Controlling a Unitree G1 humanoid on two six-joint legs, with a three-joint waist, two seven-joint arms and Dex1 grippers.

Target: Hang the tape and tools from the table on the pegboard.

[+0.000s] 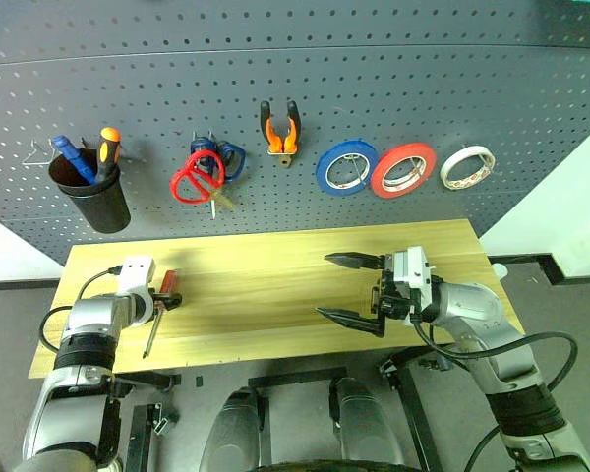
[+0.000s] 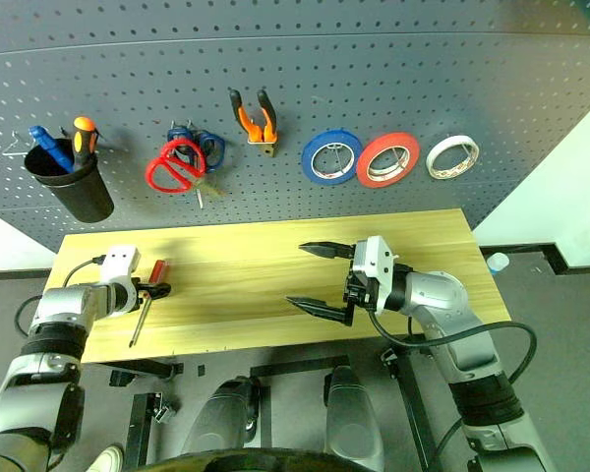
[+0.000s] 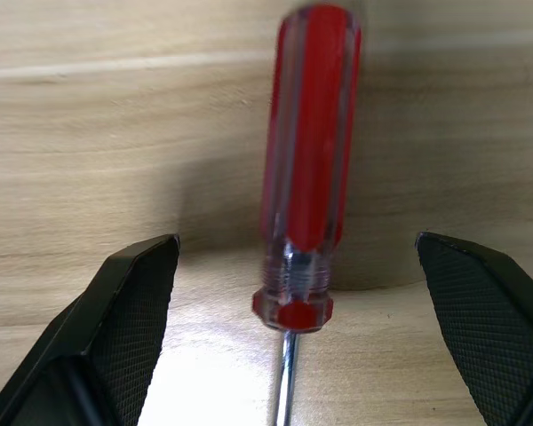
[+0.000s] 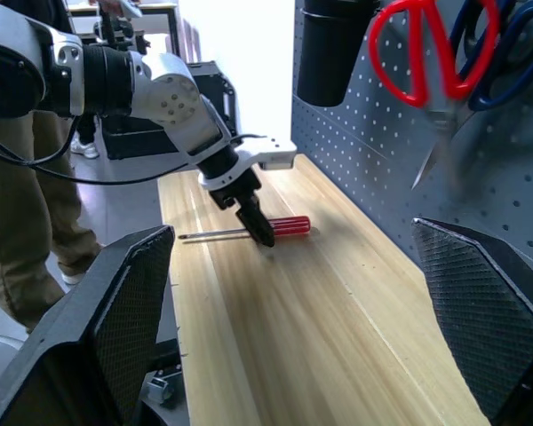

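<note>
Head camera first: the pegboard (image 1: 295, 88) already carries the red-handled scissors (image 1: 199, 177), the pliers (image 1: 280, 130) and, far right past a blue roll (image 1: 346, 166) and a red roll (image 1: 403, 169), the small whitish tape (image 1: 467, 166). A black cup (image 1: 90, 192) hangs at the left end with two handles poking out. Down on the counter (image 1: 275, 295), the red-handled screwdriver (image 1: 160, 310) lies near the left end, and the left gripper (image 1: 165, 301) is right down over its handle. The right gripper (image 1: 352, 290) hangs above the counter's right half, fingers spread wide, holding nothing.

Left wrist camera: here's the close look, the screwdriver's red handle sits between the two black fingers (image 3: 129, 311), fingers apart, neither pad touching it, shaft running back toward the camera.

Right wrist camera: looking along the counter, its own fingers (image 4: 115, 319) stand wide, and beyond them the left gripper tips down onto the screwdriver. A person's trousers (image 4: 27, 222) show beside the counter.
</note>
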